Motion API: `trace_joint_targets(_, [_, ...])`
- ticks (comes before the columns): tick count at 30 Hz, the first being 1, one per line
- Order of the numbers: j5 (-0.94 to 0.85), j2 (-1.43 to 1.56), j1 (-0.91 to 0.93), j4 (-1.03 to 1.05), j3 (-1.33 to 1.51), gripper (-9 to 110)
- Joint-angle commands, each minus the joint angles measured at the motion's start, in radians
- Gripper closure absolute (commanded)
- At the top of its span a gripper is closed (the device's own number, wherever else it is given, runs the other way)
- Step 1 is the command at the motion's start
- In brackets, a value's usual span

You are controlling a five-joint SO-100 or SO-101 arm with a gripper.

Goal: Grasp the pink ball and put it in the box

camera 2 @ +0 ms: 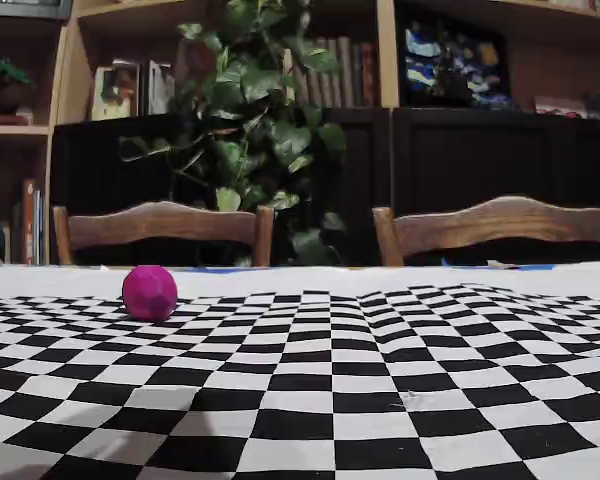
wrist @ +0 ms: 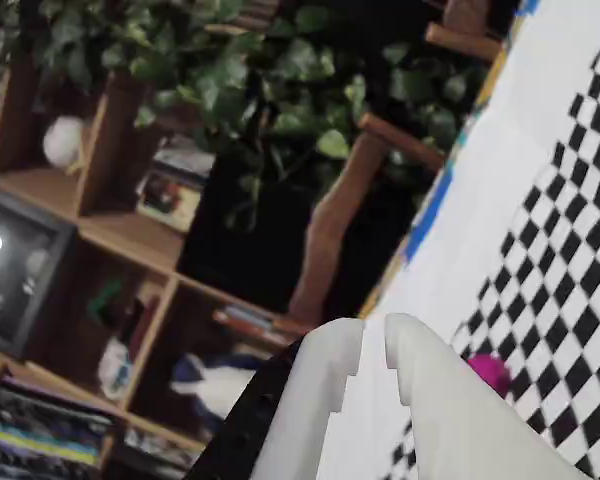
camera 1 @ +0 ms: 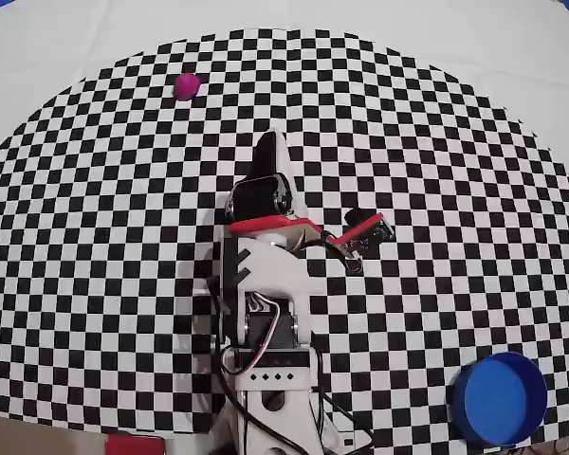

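Note:
The pink ball (camera 1: 187, 86) lies on the checkered cloth at the far left in the overhead view, alone and untouched. It also shows in the fixed view (camera 2: 149, 292) and just right of the fingers in the wrist view (wrist: 490, 372). The blue round box (camera 1: 501, 398) stands at the near right corner, empty. My gripper (camera 1: 268, 142) is raised over the middle of the cloth, well short and to the right of the ball. In the wrist view the gripper (wrist: 375, 332) has its white jaws drawn together with only a narrow slit, and nothing between them.
The checkered cloth (camera 1: 436, 190) covers a white table. The arm's base (camera 1: 266, 379) stands at the near edge. Two wooden chairs (camera 2: 165, 225), a leafy plant (camera 2: 260, 110) and bookshelves stand beyond the far edge.

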Motion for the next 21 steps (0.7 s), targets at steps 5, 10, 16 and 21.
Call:
trace_joint_targets(5, [-0.512, 0.017, 0.009, -0.026, 0.008, 101])
trace_joint_targets(10, [-0.815, 0.017, 0.009, -0.040, 0.008, 101])
trace_joint_targets(16, [-1.097, 0.017, 0.014, -0.043, 0.008, 101])
trace_joint_targets(21, [-1.235, 0.017, 0.005, -0.046, 0.008, 101])
